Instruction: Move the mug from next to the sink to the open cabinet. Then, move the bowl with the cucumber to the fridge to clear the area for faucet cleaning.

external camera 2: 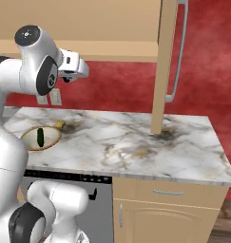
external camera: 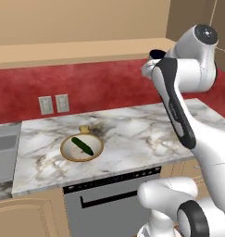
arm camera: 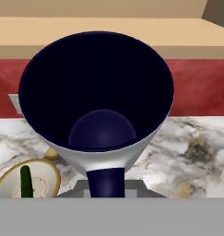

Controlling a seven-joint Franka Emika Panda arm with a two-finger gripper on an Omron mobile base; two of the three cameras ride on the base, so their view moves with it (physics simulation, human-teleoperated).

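The mug (arm camera: 97, 92), light grey with a dark inside, hangs in the air close before the hand camera. My gripper (arm camera: 106, 188) is shut on its dark handle. In the left base view the mug's dark rim (external camera: 156, 53) peeks out beside the raised arm, level with the open cabinet's shelf board (external camera: 86, 50). Below on the marble counter sits the bowl (external camera: 65, 150) with the cucumber (external camera: 82, 146) lying in it, well left of the gripper. Bowl (arm camera: 44, 177) and cucumber (arm camera: 26, 180) also lie low left in the hand view. The sink (external camera: 3, 148) is at the far left. Fridge and faucet are out of view.
Two wall outlets (external camera: 53, 104) sit on the red backsplash behind the bowl. A dishwasher front (external camera: 109, 199) lies under the counter. A tan upright panel (external camera 2: 163, 66) with a long grey handle (external camera 2: 178, 57), the open cabinet's door, hangs above the counter's right part. Drawers (external camera 2: 169, 192) are below right.
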